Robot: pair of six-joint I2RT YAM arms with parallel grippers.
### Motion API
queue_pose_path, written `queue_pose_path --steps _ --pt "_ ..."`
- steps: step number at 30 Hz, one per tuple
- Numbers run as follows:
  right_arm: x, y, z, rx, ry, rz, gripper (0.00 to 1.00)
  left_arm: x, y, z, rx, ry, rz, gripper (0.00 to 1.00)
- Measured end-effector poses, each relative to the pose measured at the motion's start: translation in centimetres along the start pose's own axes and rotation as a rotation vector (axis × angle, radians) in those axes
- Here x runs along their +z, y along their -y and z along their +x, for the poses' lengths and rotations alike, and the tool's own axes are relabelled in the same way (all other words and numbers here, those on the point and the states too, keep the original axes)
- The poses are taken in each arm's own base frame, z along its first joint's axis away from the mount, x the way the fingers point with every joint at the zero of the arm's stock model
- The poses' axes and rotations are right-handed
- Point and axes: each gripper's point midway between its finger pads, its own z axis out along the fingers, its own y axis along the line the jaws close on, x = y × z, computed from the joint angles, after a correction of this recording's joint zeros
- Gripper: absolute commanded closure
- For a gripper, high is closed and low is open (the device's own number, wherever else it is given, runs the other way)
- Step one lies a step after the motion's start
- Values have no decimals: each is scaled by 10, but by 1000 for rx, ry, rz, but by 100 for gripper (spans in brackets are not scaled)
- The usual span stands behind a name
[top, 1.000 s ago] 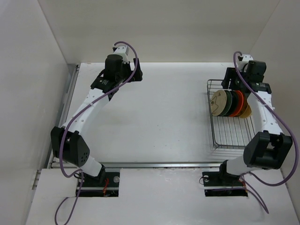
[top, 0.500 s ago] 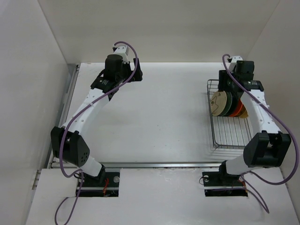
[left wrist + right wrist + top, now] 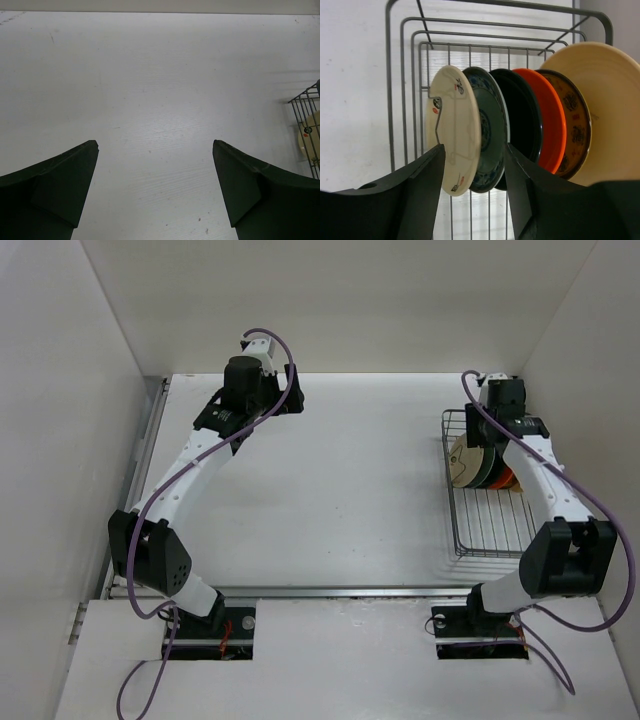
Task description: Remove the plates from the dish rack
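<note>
Right wrist showed right end effector spread astride cream plate in dish rack; stiff, slick, likely breakable, best pinched at rim.

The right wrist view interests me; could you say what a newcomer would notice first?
Six colourful plates stand on edge in the dish rack, cream at the left through orange to tan. The right gripper flanks the cream plate and teal plate, open; the left gripper hangs open over the table.

Six plates upright in dish rack
</note>
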Motion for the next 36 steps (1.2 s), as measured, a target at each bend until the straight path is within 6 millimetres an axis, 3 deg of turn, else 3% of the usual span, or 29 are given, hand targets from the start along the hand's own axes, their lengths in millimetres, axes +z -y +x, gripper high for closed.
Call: queue_pose_path --steps 10,19,32,36 --pt "6 6 15 -31 -44 40 55 0 0 0 0 0 -1 3" --pt "23 2 29 -55 -105 38 57 0 0 0 0 0 -1 3" --pt "34 5 36 -65 -138 75 100 0 0 0 0 0 -1 3" --pt "33 4 36 -66 -137 82 100 0 0 0 0 1 0 3"
